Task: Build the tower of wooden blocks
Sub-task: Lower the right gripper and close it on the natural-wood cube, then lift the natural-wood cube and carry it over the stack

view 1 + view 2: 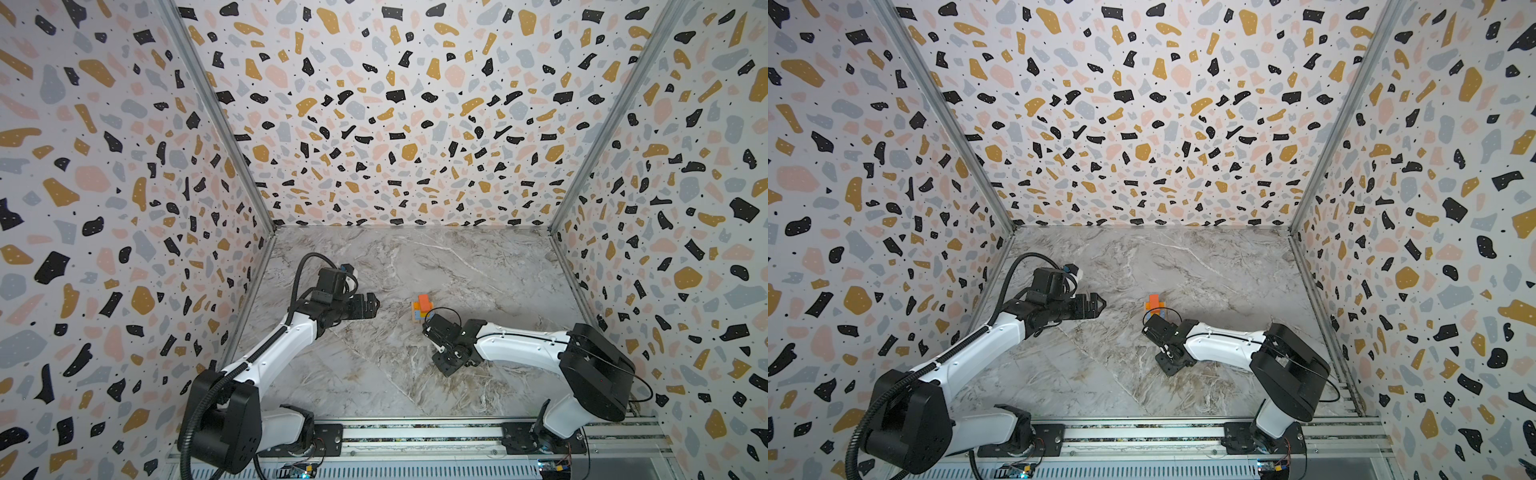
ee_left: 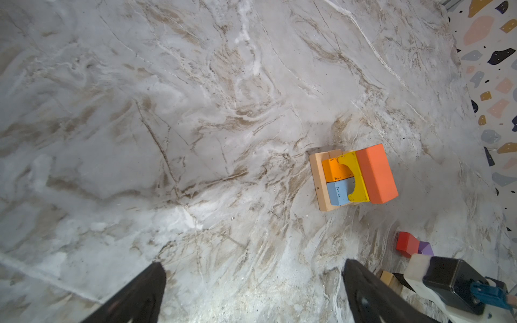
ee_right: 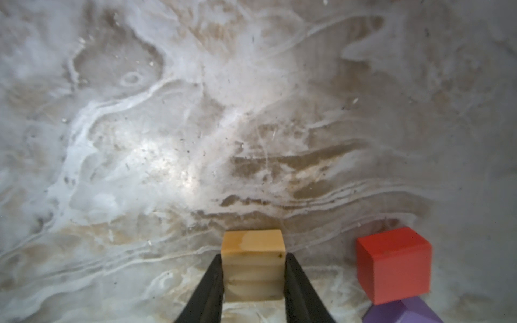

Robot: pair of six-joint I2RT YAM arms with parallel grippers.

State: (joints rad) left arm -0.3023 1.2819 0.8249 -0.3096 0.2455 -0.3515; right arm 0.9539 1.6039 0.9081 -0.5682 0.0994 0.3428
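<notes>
**Gripping a tan cube for the half-built tower**

Well to the left of the tower (image 1: pixel 422 309), the left gripper (image 1: pixel 372 306) hovers above the bench (image 1: pixel 374 257). Its jaws are wide and there is nothing between them.

The tower stands near mid-bench. A tan base slab (image 2: pixel 319 184) carries an orange block (image 2: pixel 334 169) and a blue block (image 2: pixel 338 193) side by side. A yellow arch (image 2: pixel 356 173) sits against them, and an orange-red oblong (image 2: pixel 376 173) is topmost in both top views.

Just to the right of the tower, the right gripper (image 3: pixel 253 260) is down at the bench. Its jaws are narrow, with one finger against each side of the tan cube (image 3: pixel 253 243), which appears to rest on the bench. A red cube (image 3: pixel 394 263) and a purple cube (image 3: pixel 402 311) touch each other just beside it, also on the tower's right.

The step in hand looks like the pick of the tan cube, with the tower short of its upper pieces. The next move likely calls for a straight lift clear of the red cube and a short carry left to the tower. The cube then needs a square, gentle set-down so the oblong is not nudged.

No brand, label or writing can be read on the blocks, the arms or the bench.
</notes>
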